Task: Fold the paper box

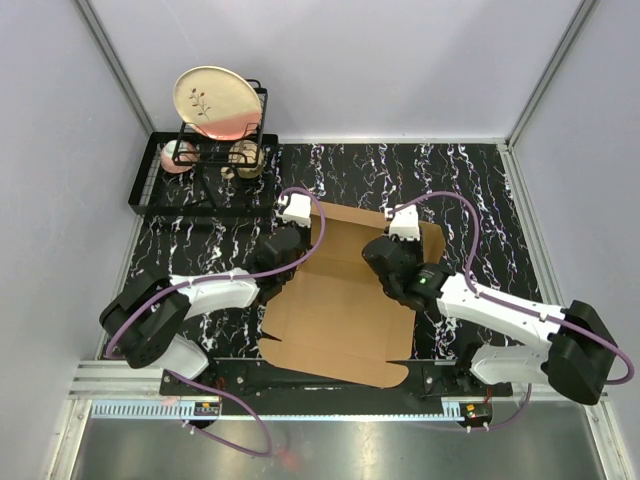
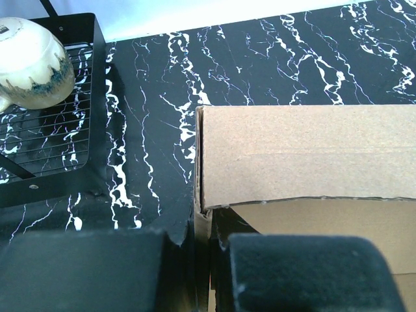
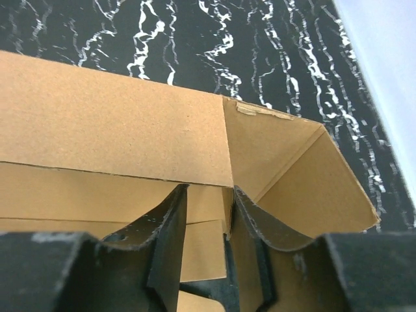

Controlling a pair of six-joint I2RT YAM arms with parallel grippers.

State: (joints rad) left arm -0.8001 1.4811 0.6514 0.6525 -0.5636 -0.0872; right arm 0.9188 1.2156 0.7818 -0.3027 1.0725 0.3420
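Note:
The paper box (image 1: 340,320) is a brown cardboard sheet lying between both arms, with its back wall and side walls raised. My left gripper (image 1: 290,250) is at the box's far left corner. In the left wrist view it (image 2: 205,260) is shut on the thin upright left wall, next to the folded back wall (image 2: 305,149). My right gripper (image 1: 395,262) is at the far right corner. In the right wrist view it (image 3: 208,214) stands astride the upright right wall (image 3: 227,208). The wall lies against the right finger and the left finger stands apart. The corner flap (image 3: 305,182) splays outward.
A black wire dish rack (image 1: 200,185) stands at the back left, holding a cream plate (image 1: 215,100) and small bowls. Its frame (image 2: 97,97) and a bowl (image 2: 32,62) lie close to the box's left corner. White walls enclose the black marble table (image 1: 400,170).

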